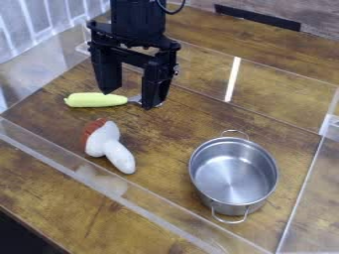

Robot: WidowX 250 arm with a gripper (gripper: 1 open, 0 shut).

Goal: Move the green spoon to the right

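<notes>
Camera view: green spoon point(97, 99) lies flat on counter point(54, 189), untouched, far left of steel pot point(235, 175). Claw point(130, 91) hangs fingers apart, pointing down just right of spoon handle, seemingly lining up for pickup. Mushroom toy point(109, 145) lies left of pot, nearer it than spoon.

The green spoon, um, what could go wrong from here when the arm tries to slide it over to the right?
1. The open gripper stands at the green spoon's right end, not over its middle, so a grasp there could tip or spin it.
2. The rounded handle may roll out from between the fingers.
3. The mushroom toy and the steel pot lie nearer the camera and to the right; a low carry might bump them.
</notes>
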